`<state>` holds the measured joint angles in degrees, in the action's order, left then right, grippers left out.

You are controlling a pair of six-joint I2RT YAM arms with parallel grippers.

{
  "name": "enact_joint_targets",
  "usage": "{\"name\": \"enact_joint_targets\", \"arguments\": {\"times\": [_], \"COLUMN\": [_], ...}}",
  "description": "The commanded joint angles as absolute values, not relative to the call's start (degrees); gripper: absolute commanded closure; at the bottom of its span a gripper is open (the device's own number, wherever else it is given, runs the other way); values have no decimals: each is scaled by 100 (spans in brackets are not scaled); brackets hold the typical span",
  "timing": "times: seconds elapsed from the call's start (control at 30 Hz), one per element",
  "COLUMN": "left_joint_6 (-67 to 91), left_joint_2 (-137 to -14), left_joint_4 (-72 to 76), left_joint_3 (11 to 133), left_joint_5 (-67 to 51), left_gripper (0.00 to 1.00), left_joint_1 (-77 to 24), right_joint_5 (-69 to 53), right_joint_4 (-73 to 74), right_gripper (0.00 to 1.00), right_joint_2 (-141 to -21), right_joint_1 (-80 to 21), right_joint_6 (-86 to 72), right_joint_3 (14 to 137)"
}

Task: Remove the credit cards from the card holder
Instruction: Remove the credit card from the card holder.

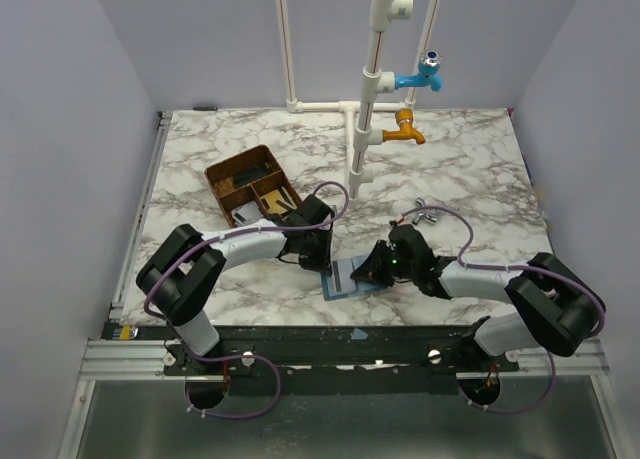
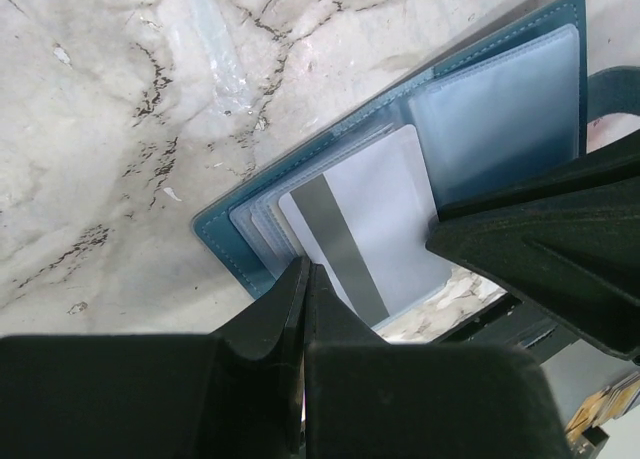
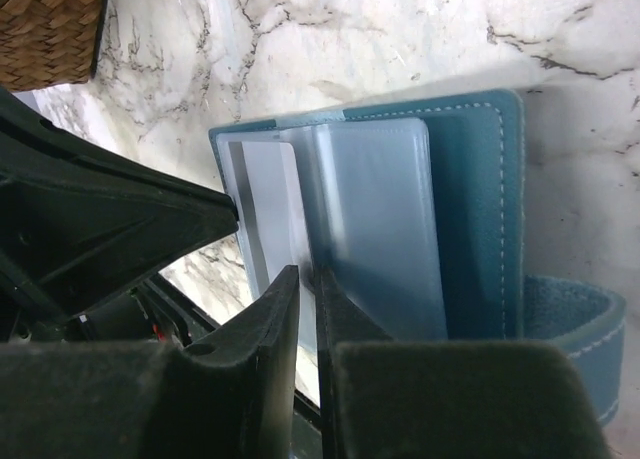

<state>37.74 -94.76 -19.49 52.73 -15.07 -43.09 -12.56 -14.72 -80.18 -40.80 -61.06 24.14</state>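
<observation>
One open card holder (image 3: 470,199), left claw (image 2: 305,275) closed at its edge, right claw (image 3: 308,277) narrow over it, grip unclear

The overhead camera hangs above and behind the arms, looking down and forward across the whole marble table (image 1: 480,179) from well back. Each wrist camera rides just behind its own jaws, very close to the tabletop: the left gripper (image 2: 305,274) fills the bottom of its view, the right gripper (image 3: 305,279) likewise. They look in from opposite sides. All three views share the blue card holder (image 1: 345,279).
</observation>
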Motion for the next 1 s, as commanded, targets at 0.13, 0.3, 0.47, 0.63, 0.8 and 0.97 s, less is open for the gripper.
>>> {"name": "enact_joint_targets", "arguments": {"times": [0.13, 0.3, 0.47, 0.63, 0.8, 0.97], "left_joint_6": [3657, 3647, 3609, 3577, 3544, 3525], "left_joint_2": [-9712, -9730, -9759, -9852, -9885, -9903], "left_joint_4": [-2092, -2144, -2220, -2277, -2277, -2294], "left_joint_3": [5431, 5458, 5466, 5462, 5440, 5441], "left_joint_5": [-1461, -1427, -1330, -1239, -1214, -1205], "left_gripper": [100, 100, 100, 100, 100, 100], "left_joint_1": [-4307, -4307, -4298, -4252, -4182, -4140], "right_joint_5": [-1597, -1615, -1402, -1102, -935, -809], "right_joint_4": [-2110, -2228, -2013, -1629, -1404, -1258], "right_gripper": [86, 89, 97, 99, 99, 99], "right_joint_2": [-8242, -8384, -8283, -8093, -7939, -7902], "right_joint_1": [-4063, -4041, -4009, -4008, -4006, -4009], "right_joint_6": [-6214, -6257, -6189, -6068, -5997, -5968], "right_joint_3": [2275, 2228, 2218, 2241, 2216, 2215]}}
